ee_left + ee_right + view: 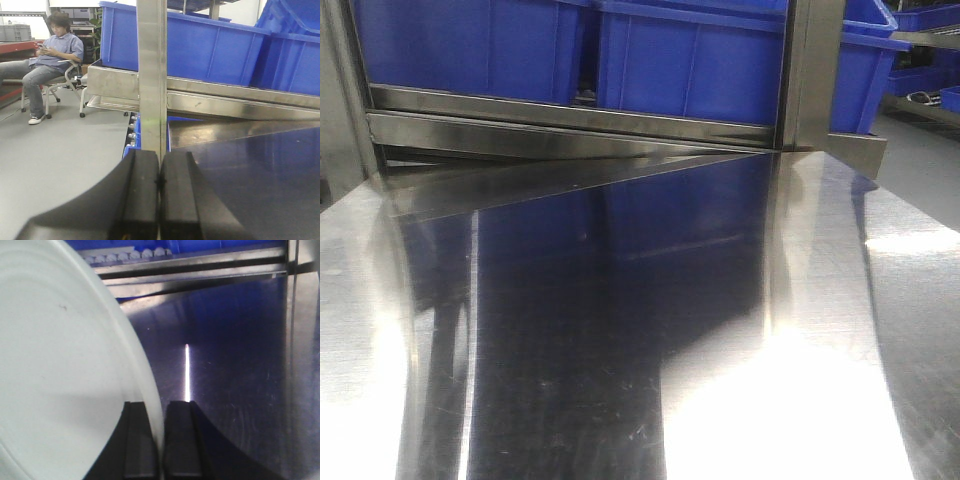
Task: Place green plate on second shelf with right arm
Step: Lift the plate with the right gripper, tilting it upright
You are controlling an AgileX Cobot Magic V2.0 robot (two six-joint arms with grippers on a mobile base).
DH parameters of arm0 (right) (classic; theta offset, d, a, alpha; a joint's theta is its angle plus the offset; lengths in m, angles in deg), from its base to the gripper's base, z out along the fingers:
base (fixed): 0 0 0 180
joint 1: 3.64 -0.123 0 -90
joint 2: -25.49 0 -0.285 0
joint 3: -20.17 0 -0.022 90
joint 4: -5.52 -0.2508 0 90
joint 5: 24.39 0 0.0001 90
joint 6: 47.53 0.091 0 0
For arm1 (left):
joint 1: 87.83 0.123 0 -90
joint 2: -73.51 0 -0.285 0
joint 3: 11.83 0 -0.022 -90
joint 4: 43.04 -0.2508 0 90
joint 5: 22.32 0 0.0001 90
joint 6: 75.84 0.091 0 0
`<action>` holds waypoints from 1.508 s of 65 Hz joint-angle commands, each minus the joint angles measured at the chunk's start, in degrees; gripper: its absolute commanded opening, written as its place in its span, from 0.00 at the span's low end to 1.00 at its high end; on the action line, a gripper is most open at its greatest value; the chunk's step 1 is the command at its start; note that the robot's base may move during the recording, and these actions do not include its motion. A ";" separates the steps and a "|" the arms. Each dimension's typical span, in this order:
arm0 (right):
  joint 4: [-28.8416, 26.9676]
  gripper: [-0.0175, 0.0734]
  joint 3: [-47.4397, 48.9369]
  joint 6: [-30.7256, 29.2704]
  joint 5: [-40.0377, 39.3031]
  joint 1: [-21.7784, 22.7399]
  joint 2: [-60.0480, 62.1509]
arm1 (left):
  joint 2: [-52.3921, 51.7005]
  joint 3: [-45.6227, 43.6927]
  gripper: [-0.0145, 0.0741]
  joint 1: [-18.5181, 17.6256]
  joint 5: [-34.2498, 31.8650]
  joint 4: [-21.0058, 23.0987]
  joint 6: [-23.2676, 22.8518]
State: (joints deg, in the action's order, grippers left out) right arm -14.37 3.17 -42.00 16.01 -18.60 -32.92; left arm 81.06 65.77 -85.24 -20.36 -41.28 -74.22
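Observation:
The green plate [65,370] fills the left half of the right wrist view, pale sage with faint rings, held on edge. My right gripper [162,437] is shut on the plate's rim, one black finger on each side, above a shiny steel shelf surface [235,365]. My left gripper [160,182] is shut and empty, its black fingers pressed together, pointing at a vertical steel shelf post [151,75]. In the front view neither gripper nor the plate shows, only the steel surface [620,350].
Blue plastic bins [690,60] stand on the steel rack level behind the surface, also in the left wrist view [200,45]. A steel post [812,70] rises at the right. A seated person [50,65] on a chair is far left on the grey floor.

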 commanded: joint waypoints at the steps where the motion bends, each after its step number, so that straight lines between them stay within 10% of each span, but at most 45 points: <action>1: -1.02 0.25 0.25 -0.25 -2.20 0.03 5.01 | -1.17 2.27 0.31 0.14 -5.27 0.18 -0.12; 23: 0.09 0.25 -0.19 -0.34 2.66 0.12 14.28 | -1.17 2.27 0.31 0.14 -5.27 0.18 -0.12; 40: 12.62 0.25 -3.65 -5.53 0.85 0.12 14.80 | -1.17 2.27 0.31 0.14 -5.27 0.18 -0.12; 65: 14.49 0.25 -37.37 -5.53 -46.55 5.93 34.78 | -1.17 2.27 0.31 0.14 -5.27 0.18 -0.12; 98: 13.94 0.25 -60.68 -5.53 -64.85 9.33 50.82 | -1.17 2.27 0.31 0.14 -5.27 0.18 -0.12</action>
State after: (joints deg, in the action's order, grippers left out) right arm 0.01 -58.16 -47.53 -40.18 -9.72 16.41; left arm 81.06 65.77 -85.24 -20.36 -41.28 -74.22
